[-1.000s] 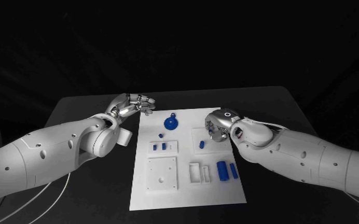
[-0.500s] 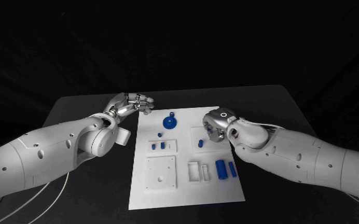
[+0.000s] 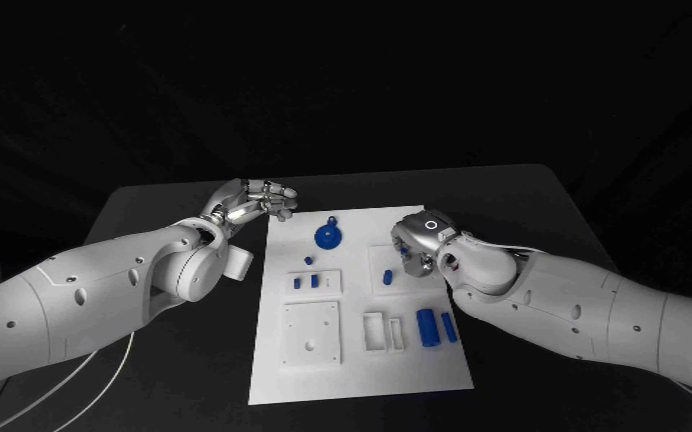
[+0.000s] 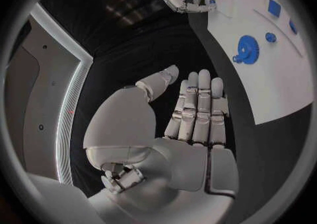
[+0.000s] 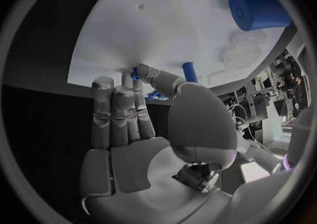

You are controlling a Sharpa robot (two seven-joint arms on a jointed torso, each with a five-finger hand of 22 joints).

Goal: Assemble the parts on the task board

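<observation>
The white rectangular task board point(image 3: 361, 302) lies at the centre of the black counter point(image 3: 173, 202). The round blue plastic gear point(image 3: 329, 239) rests flat near the board's 12 o'clock edge; a small blue peg point(image 3: 388, 277) stands at 3 o'clock of centre. The right hand point(image 3: 421, 242) hovers beside this peg, fingers point(image 5: 119, 108) extended and close together, pinching another small blue piece between thumb and finger. The left hand point(image 3: 257, 202) waits at 10 o'clock off the board, fingers straight, empty. The peg appears light, rigid and smooth; grip its sides near the top.
</observation>
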